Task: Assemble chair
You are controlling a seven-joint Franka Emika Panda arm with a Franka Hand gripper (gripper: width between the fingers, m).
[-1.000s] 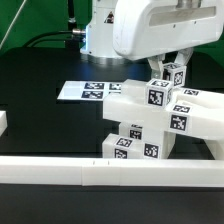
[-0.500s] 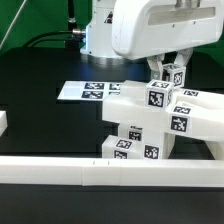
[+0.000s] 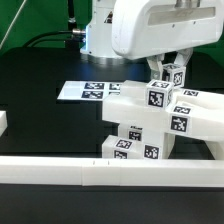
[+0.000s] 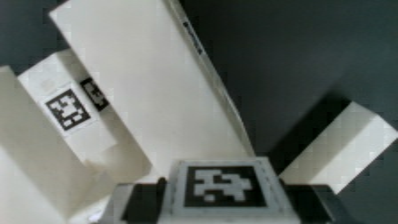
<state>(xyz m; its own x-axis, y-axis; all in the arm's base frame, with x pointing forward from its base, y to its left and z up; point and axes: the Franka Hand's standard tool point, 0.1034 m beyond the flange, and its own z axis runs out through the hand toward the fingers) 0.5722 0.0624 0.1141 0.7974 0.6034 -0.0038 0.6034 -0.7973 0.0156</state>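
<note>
Clamping a tagged white post (image 3: 172, 74) at the exterior view's upper right, the gripper (image 3: 170, 66) held it upright above the chair (image 3: 150, 120) stacked at centre right, apparently to seat it there.

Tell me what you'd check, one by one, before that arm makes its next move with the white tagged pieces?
1. Gripper shut on the tagged post: ok; the wrist view shows the post between the fingers.
2. Post seated fully in the chair: cannot tell; the joint is hidden.
3. Chair stack resting against the front border rail: ok.
4. Marker board lying flat, clear of the parts: ok.
5. Post upright: ok in the exterior view.
</note>
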